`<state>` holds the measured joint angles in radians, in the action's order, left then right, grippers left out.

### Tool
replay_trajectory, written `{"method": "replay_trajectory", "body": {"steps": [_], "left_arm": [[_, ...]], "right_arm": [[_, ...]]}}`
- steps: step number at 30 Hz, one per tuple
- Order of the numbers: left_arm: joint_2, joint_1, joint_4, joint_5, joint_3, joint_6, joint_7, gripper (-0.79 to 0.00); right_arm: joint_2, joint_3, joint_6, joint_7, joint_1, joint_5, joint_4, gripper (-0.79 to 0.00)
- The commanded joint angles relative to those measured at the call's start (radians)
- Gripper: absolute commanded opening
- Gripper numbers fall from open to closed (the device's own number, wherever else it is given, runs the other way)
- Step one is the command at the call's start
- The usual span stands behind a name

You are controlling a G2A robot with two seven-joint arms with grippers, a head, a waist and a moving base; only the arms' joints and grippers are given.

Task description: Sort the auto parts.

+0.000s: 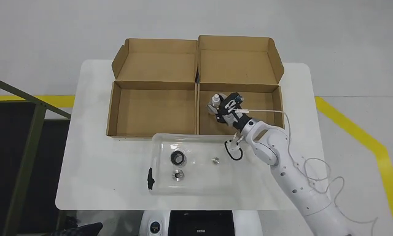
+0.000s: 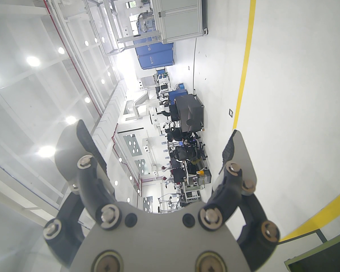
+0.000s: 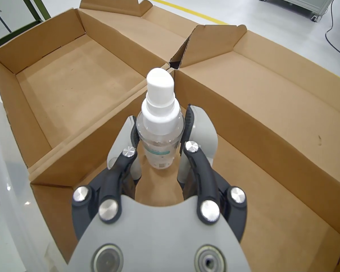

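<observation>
Right wrist view shows the right gripper (image 3: pixel 161 128) clenched on the belly of a small clear plastic spray bottle with a white cap (image 3: pixel 160 106). The bottle looks light, stiff and slick, so a mid-body hold suits it. It hangs over the right-hand open cardboard box (image 3: pixel 272 108), with the wall shared with the left-hand open cardboard box (image 3: pixel 73 80) close beside it; the left gripper (image 2: pixel 158 137) faces the room, jaws spread.

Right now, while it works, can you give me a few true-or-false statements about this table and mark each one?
1. The right arm's jaws grip a small clear plastic bottle with a white cap. True.
2. That bottle hangs over the clear tray. False: it is over the right brown cardboard box.
3. The left arm's jaws hold a metal part. False: they are open and empty, pointing away into the room.
4. A black ring lies in the clear plastic tray. True.
</observation>
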<state>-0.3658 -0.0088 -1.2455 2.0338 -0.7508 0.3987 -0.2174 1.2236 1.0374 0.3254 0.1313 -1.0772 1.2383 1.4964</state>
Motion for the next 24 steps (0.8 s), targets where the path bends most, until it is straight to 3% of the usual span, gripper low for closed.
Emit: {"method": "replay_trajectory", "body": {"steps": [1, 5, 17, 24], "left_arm": [[0.0, 0.0, 0.0, 0.0, 0.0, 0.0, 0.0, 0.0], [0.0, 0.0, 0.0, 0.0, 0.0, 0.0, 0.0, 0.0], [0.0, 0.0, 0.0, 0.0, 0.0, 0.0, 0.0, 0.0], [0.0, 0.0, 0.0, 0.0, 0.0, 0.0, 0.0, 0.0]], "right_arm": [[0.001, -0.003, 0.0, 0.0, -0.002, 0.004, 0.0, -0.209], [0.002, -0.003, 0.0, 0.004, -0.01, 0.014, 0.012, 0.0], [-0.022, 0.064, 0.047, 0.073, -0.095, 0.123, 0.219, 0.0], [-0.039, 0.12, 0.112, 0.152, -0.174, 0.109, 0.38, 0.0]]}}
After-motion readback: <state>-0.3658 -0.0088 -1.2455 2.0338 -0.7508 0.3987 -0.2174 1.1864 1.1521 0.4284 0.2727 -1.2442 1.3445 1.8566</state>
